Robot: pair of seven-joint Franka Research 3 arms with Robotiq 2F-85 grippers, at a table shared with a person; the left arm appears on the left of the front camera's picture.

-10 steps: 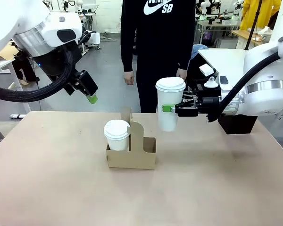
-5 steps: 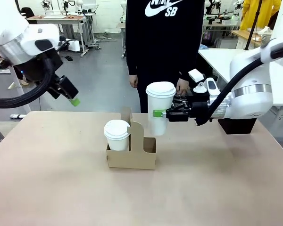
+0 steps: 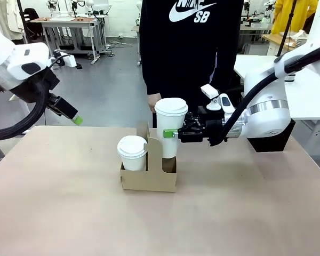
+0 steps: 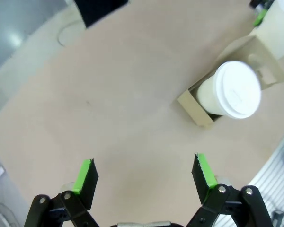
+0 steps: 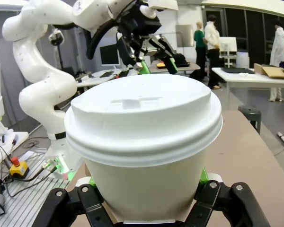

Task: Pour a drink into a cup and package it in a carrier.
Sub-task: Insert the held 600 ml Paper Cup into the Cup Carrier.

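Cup [image 3: 170, 128] update: my right fingers [image 3: 173, 133], clamped on it, have carried it over the carrier [image 3: 149, 173], bottom dipping into the empty slot. Left fingers [image 3: 74, 118] spread empty, pulled farther away.

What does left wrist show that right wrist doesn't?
Left wrist alone: the shorter lidded cup from above, seated in the carrier, with the left gripper open over bare table. Right wrist alone: the tall cup's lid close up, clamped in the right gripper, background people. Both: tall cup, tabletop.
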